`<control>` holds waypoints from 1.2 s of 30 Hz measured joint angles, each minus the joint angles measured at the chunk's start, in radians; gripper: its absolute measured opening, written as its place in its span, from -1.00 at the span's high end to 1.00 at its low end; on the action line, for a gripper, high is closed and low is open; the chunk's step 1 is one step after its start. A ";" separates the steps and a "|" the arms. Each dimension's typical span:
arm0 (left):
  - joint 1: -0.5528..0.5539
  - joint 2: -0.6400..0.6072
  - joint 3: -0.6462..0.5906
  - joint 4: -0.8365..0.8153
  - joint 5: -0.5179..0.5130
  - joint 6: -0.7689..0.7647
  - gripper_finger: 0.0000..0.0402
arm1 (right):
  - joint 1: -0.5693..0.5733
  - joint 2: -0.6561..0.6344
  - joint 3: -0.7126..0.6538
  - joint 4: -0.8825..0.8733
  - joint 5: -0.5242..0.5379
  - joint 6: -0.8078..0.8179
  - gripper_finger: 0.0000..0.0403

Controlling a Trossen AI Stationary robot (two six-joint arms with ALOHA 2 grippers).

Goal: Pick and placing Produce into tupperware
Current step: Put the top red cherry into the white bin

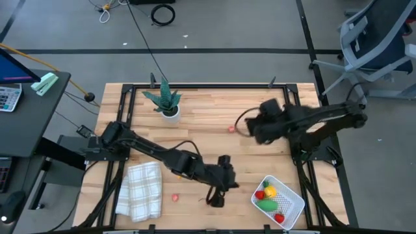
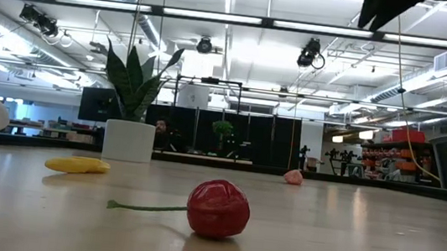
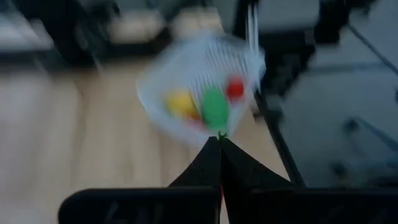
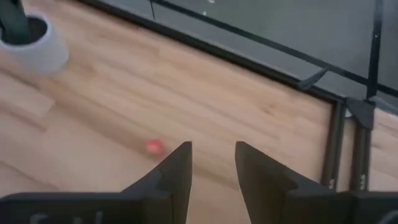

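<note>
Overhead and table-level views share the plant; wrist views seemingly close.

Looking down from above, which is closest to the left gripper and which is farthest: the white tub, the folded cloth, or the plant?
From the left gripper, in the high view:
1. Tupperware, just to its right near the front edge.
2. Folded cloth, to its left.
3. Potted plant, far back near the table's rear edge.
</note>
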State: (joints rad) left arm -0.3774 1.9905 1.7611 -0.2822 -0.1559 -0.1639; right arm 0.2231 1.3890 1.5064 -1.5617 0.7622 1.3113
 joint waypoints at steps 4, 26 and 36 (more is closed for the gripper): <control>0.030 0.004 0.047 0.173 -0.050 0.047 0.99 | -0.049 -0.098 -0.001 0.015 0.007 -0.055 0.35; 0.059 0.405 0.046 1.002 -0.035 -0.243 1.00 | -0.079 -0.192 -0.002 0.033 -0.012 -0.065 0.35; 0.025 0.481 0.046 0.985 0.050 -0.302 0.99 | -0.079 -0.153 -0.002 0.033 -0.012 -0.103 0.35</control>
State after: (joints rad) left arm -0.3520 2.4712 1.8068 0.7031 -0.1063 -0.4654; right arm 0.1444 1.2359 1.5040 -1.5284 0.7502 1.2087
